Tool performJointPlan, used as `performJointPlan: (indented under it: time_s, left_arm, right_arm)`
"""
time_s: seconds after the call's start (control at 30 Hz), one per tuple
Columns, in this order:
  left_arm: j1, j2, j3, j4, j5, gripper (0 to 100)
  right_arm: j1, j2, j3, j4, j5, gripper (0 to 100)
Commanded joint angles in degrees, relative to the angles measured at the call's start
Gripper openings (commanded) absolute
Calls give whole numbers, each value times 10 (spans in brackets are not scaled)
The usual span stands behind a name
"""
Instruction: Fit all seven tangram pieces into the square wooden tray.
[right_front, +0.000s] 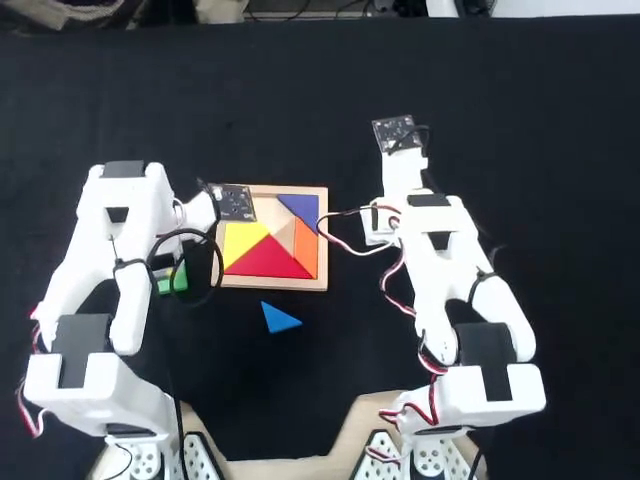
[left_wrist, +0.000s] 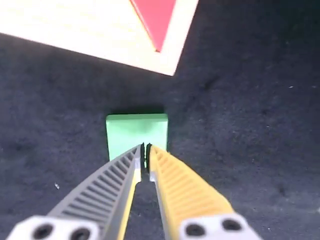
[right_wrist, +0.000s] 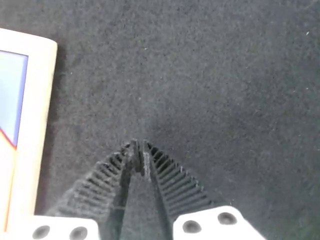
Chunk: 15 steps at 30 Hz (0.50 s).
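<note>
The square wooden tray (right_front: 323, 238) holds a yellow triangle (right_front: 243, 243), a red triangle (right_front: 272, 262), an orange piece (right_front: 306, 242) and a dark blue piece (right_front: 298, 207). A blue triangle (right_front: 280, 318) lies loose on the cloth in front of the tray. A green square (right_front: 163, 284) lies left of the tray, under the left arm. In the left wrist view my left gripper (left_wrist: 145, 152) is shut, its tips over the near edge of the green square (left_wrist: 137, 134). My right gripper (right_wrist: 138, 150) is shut over bare cloth beside the tray's right rim (right_wrist: 31, 130).
Black cloth covers the whole table. The left arm's camera board (right_front: 232, 201) hides the tray's back left corner. Cables (right_front: 345, 232) from the right arm hang near the tray's right edge. Both arm bases stand at the front edge.
</note>
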Motion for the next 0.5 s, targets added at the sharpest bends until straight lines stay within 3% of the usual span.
performJointPlan:
  time_s: [0.0,0.13,0.27,0.47]
  left_arm:
    - [2,-10,-42,6,7,58]
    - [-13,-10,-51,30,58,255]
    - [-29,-4,-39,14,28,257]
    - [-48,4,45,-120,-22,257]
  right_arm:
    - [-8,-3,-20,-9,5,11]
    - [-8,-3,-20,-9,5,11]
    - [-8,-3,-20,-9,5,11]
    - [-8,-3,-20,-9,5,11]
